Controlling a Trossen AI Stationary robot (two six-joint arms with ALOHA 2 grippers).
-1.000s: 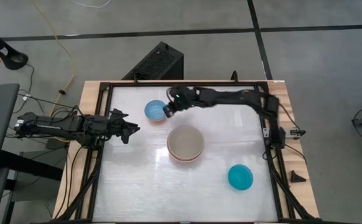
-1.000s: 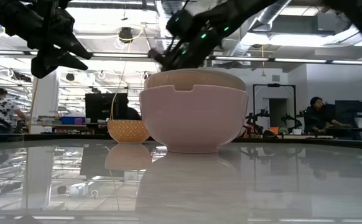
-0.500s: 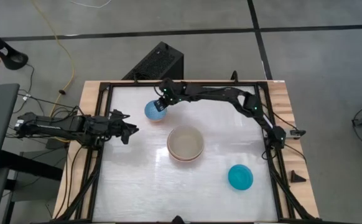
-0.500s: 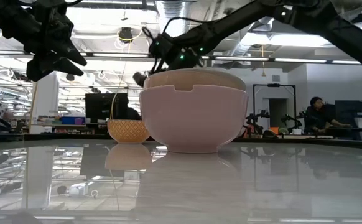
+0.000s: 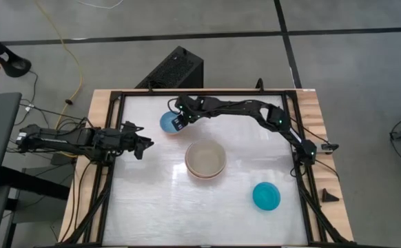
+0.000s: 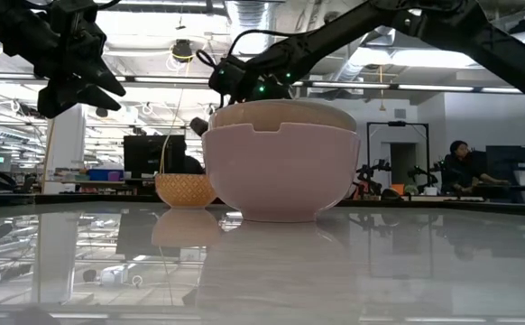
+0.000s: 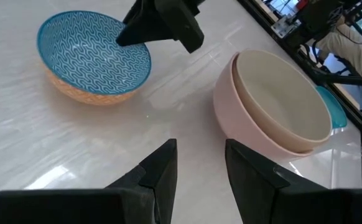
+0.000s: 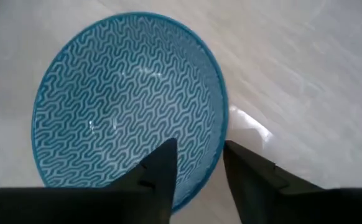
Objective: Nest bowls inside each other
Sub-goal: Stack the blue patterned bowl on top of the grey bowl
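Note:
The small light blue bowl (image 5: 168, 122), wave-patterned inside and orange-tan outside (image 6: 186, 190), rests on its base at the table's far left. My right gripper (image 8: 196, 149) is open over the bowl's right-hand rim (image 8: 221, 124), with one finger above the inside and one outside it. A salmon-pink bowl (image 5: 205, 160) stands at mid-table with a beige bowl (image 7: 283, 102) nested in it. The teal bowl (image 5: 266, 196) sits near right. At the left edge my left gripper (image 7: 199, 155) hangs open above the table, with nothing between its fingers.
A black frame (image 5: 118, 103) rims the table (image 5: 152, 207). Bare tabletop lies along the near side and between the bowls. My right arm (image 5: 249, 107) stretches across the far side. People sit at desks in the room beyond (image 6: 461, 167).
My right gripper has gone toward the table's left edge and down, closer to the light blue bowl's rim, tipping further downward. No bowl has moved.

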